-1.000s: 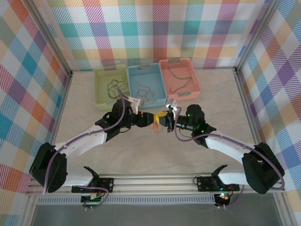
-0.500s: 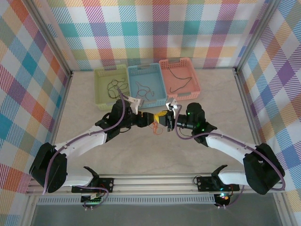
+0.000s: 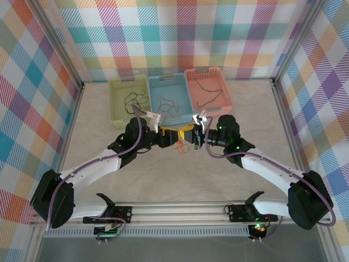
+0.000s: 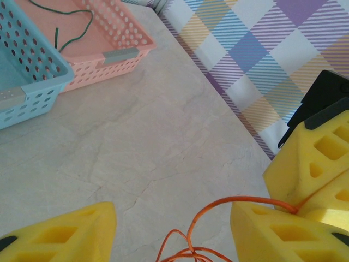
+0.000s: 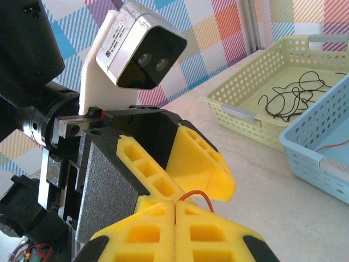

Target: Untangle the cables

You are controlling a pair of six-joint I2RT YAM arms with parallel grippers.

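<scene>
Orange cable (image 4: 245,198) is the one in play. It hangs in loose loops over the middle of the table (image 3: 245,117), just on the near side of the blue basket (image 3: 166,77), and I cannot tell whether the lowest loop touches down. One strand runs up into your right gripper (image 5: 175,210), whose yellow pads are pressed flat together with the strand nipped at the seam, so that end is anchored and lifted. Your left gripper (image 4: 173,218) sits tip to tip with it, spread wide and holding nothing, with the loops lying between its pads. I judge it is placed to take a second hold lower down, so the arms can draw apart and pull the loops out. Along the far edge the green basket (image 3: 113,103) holds black cables (image 3: 134,100), the blue one red and orange cables (image 3: 166,103), and the pink basket (image 3: 227,93) a green cable (image 4: 75,28). Sorting by colour looks well along, and this strand is likely bound for blue. Risk: pinch two loops at once and you tighten the snarl.
</scene>
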